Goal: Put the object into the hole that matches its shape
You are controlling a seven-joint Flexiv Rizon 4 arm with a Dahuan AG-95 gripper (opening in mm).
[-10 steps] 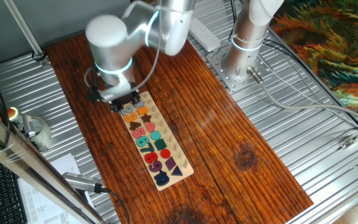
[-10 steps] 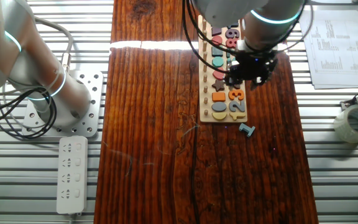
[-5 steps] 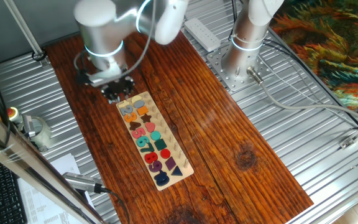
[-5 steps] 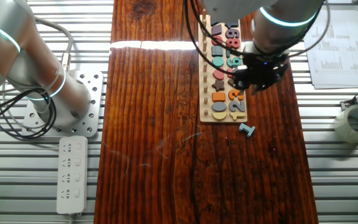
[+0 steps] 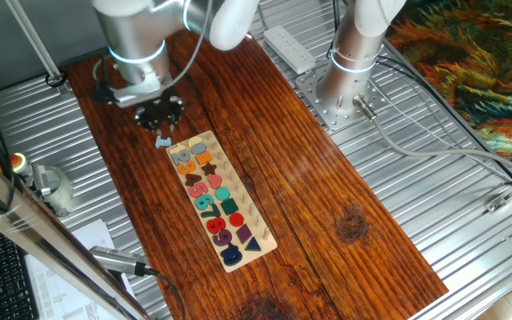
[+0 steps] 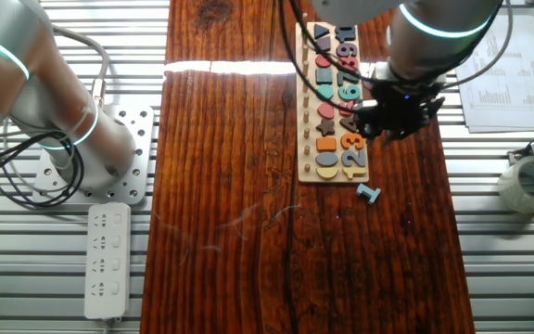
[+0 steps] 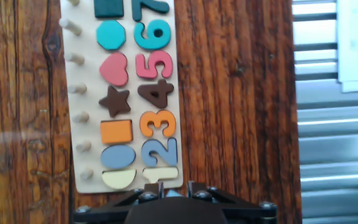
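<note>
While orange 3 (image 7: 156, 124) sits seated | blue piece (image 6: 369, 193) beside board (image 6: 308, 148)

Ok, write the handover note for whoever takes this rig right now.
Pincer: hovering past the end of the puzzle board, above the light blue piece lying on the table. Open or shut cannot be told.
Orange 3: sits in the board's number row between the blue 2 and the brown 4.
Done: placement, apparently.
Left: check that the 3 sits flush.
</note>
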